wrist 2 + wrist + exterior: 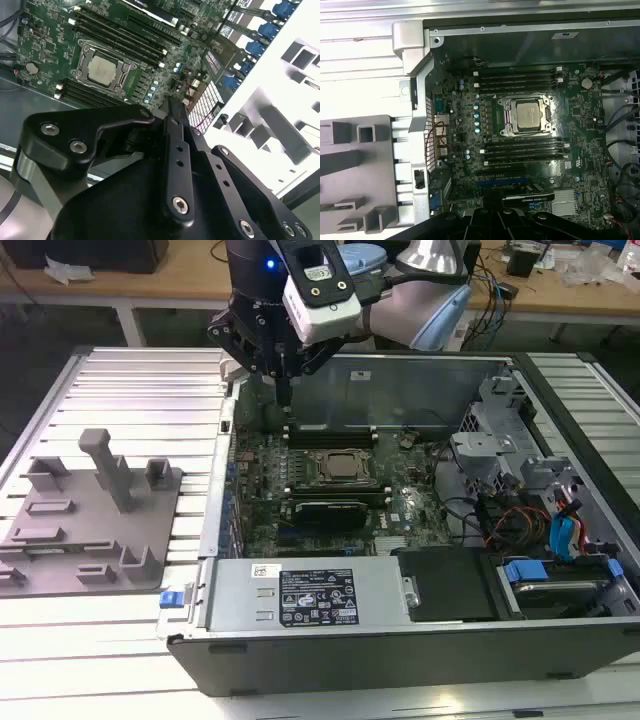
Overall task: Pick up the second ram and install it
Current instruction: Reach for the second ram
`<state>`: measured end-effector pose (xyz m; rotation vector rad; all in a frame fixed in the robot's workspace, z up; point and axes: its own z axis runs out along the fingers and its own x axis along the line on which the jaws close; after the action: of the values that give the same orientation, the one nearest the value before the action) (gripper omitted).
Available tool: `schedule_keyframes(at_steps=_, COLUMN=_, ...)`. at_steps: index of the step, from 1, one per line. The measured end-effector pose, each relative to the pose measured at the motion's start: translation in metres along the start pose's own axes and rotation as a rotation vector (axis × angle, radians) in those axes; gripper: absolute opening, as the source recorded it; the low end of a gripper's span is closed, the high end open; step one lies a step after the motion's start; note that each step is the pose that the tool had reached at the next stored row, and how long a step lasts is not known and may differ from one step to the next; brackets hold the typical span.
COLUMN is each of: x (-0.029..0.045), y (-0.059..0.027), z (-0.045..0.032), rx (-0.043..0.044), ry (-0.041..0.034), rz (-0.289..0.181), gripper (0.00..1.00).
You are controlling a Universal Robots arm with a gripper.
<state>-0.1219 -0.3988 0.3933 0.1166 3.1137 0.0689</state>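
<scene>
My gripper point(285, 398) hangs above the far corner of the open computer case, at the exterior view's left, over the edge of the green motherboard point(262, 502). In the second wrist view the gripper point(172, 106) has its black fingers pressed together, and I see nothing between them. The second ram is in the grey tray. The square CPU socket point(345, 465) point(527, 115) lies in the board's middle. Long dark memory slots run on both sides of it, one bank point(517, 80) towards the case wall and the other point(525, 150) on the opposite side.
A grey plastic tray point(90, 530) with upright posts sits on the slatted table at the exterior view's left, beside the case. Inside the case are a power supply point(310, 595) at the front, a drive cage point(510, 455) and loose cables point(535, 530) at the exterior view's right.
</scene>
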Motion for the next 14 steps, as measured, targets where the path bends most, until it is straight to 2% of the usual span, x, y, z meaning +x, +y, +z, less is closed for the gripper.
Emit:
schedule_keyframes(at_steps=6, x=0.0002, y=0.0, z=0.0, rx=0.0, ry=-0.0001, rz=0.0, gripper=0.08)
schedule_keyframes(at_steps=9, x=0.0033, y=-0.0002, z=-0.0001, rx=0.0001, ry=0.0, rz=0.0, gripper=0.08)
schedule_keyframes(at_steps=12, x=0.009, y=-0.0007, z=-0.0001, rx=0.0, ry=-0.0001, rz=0.0, gripper=0.08)
schedule_keyframes(at_steps=14, x=0.0177, y=-0.0013, z=-0.0002, rx=0.0, ry=0.0, rz=0.0, gripper=0.08)
